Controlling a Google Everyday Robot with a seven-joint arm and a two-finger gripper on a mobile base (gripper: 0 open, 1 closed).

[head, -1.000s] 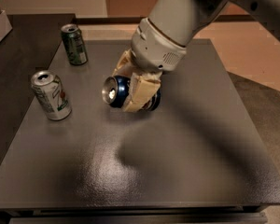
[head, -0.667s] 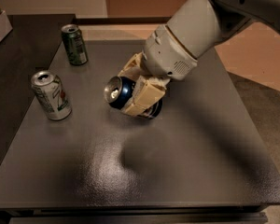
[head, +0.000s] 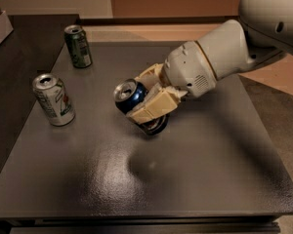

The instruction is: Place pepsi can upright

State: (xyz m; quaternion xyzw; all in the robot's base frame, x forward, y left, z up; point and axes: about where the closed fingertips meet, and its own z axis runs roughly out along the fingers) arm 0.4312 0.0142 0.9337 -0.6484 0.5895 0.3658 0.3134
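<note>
The pepsi can (head: 132,97), dark blue with a silver top, is held tilted above the middle of the dark table (head: 210,179), its top pointing up and to the left. My gripper (head: 145,99) is shut on the pepsi can, with one cream finger (head: 154,106) across its front and the other behind it. The can's lower end shows below the finger. The white arm reaches in from the upper right. A shadow lies on the table below the can.
A white-silver can (head: 52,99) with green and red marks stands upright at the table's left. A dark green can (head: 78,46) stands upright at the back left. A darker counter lies left of the table, floor to the right.
The arm has swung lower toward the right, and the can in my gripper has turned its top further upward while staying over the table's middle.
</note>
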